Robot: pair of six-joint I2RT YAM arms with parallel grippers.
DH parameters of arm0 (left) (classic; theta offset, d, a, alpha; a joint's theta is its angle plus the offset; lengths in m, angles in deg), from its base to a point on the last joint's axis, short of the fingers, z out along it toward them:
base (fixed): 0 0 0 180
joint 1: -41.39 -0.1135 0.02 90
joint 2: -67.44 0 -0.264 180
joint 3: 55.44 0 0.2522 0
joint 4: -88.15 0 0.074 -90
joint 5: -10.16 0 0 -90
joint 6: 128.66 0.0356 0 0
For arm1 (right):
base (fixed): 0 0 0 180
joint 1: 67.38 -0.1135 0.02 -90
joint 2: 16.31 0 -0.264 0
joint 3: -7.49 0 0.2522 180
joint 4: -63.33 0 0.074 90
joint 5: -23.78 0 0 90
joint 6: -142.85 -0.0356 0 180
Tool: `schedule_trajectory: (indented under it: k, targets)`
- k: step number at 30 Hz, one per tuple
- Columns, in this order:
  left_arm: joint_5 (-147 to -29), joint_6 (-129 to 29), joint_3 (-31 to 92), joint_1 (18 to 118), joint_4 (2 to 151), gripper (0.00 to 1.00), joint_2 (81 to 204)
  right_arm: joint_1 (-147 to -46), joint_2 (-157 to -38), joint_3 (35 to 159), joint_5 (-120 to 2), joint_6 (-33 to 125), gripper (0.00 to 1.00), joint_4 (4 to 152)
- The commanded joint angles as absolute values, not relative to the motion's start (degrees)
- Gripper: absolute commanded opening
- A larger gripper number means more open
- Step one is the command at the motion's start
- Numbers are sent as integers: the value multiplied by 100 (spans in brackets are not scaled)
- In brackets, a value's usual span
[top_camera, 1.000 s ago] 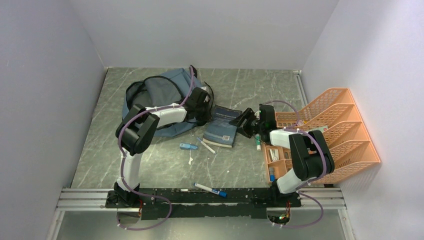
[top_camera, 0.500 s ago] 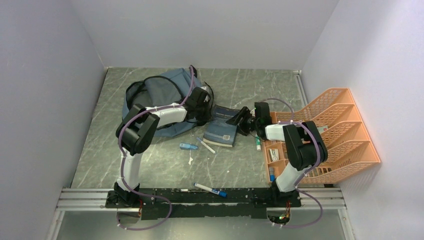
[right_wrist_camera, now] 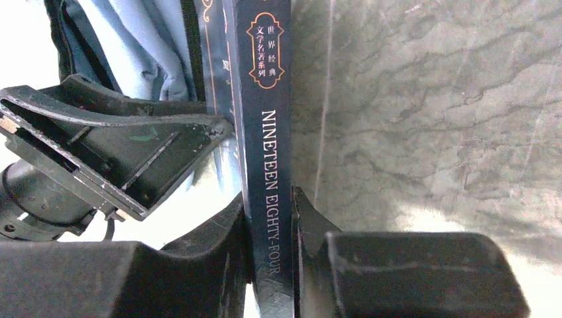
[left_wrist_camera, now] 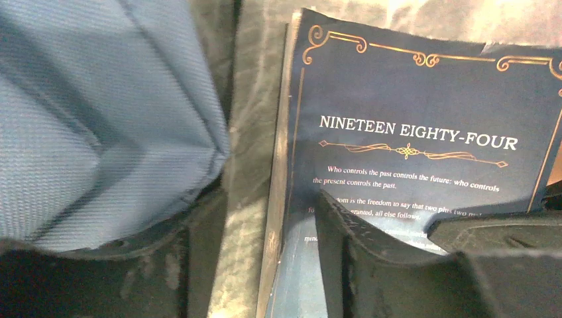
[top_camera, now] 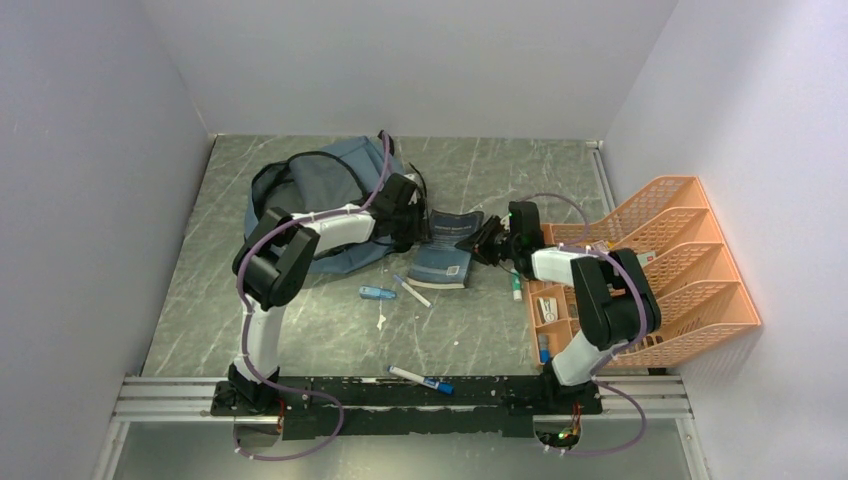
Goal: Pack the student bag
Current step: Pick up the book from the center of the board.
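Grey-blue bag [top_camera: 320, 190] lies slumped at the back left of the marble-look table [top_camera: 500, 330], its dark opening facing left and black straps around it. Dark blue book [top_camera: 445, 250] sits just right of the bag, near table centre, and looks tilted with its spine side raised. Title reads NINETEEN EIGHTY-FOUR in white on the cover [left_wrist_camera: 411, 132] and the spine [right_wrist_camera: 268, 132].

Right gripper [top_camera: 485, 243] comes in from the right. In the wrist view its 2 fingers [right_wrist_camera: 311, 225] press on either side of the spine, pinching the book. Left gripper [top_camera: 408, 228] is between bag and book. Its jaws are spread, with the book's left edge in the gap. 1 finger [left_wrist_camera: 351, 252] lies over the cover, the other is low beside the bag fabric [left_wrist_camera: 93, 112]. It grips nothing that I can see.

Orange rack [top_camera: 690, 270] stands against the right wall, small items in its low front tray. Loose on the table in front of the book are a small blue item [top_camera: 377, 293] and a white pen [top_camera: 412, 291]. A marker with a blue cap [top_camera: 420, 380] lies near the front rail.
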State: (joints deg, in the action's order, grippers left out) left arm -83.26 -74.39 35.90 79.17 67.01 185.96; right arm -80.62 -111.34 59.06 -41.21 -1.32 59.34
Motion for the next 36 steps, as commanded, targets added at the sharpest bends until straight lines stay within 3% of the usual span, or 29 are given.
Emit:
schedule_trajectory:
  k: [1, 6, 13, 20, 24, 26, 32, 36]
  targets:
    - [-8287, -7165, 3669, 7987, 5537, 65, 18542, -8095, -10443, 6326, -4768, 631, 12, 6717]
    - [-8303, -7033, 3849, 7878, 5445, 78, 17866, -8092, -9852, 6583, -5154, 1273, 0, 7140]
    - [-8692, -6492, 3611, 7452, 5735, 86, 16566, -8120, -9256, 6816, -4515, 1994, 0, 6382]
    - [-8292, -5155, 3376, 7189, 5940, 88, 14914, -8201, -9768, 8437, -2842, 3450, 0, 6789]
    - [-8092, -4173, 3641, 7187, 5538, 92, 14525, -8322, -10500, 9981, -1570, 4756, 0, 8320]
    - [-8171, -3506, 3626, 7196, 5396, 98, 14289, -8421, -10793, 10709, -1353, 5560, 0, 9124]
    - [-8672, -2543, 3053, 7206, 5679, 98, 13213, -8684, -12154, 13343, -988, 8114, 0, 12552]
    - [-9132, -2040, 3133, 7215, 5445, 96, 12982, -8931, -12603, 14130, -981, 9151, 0, 13854]
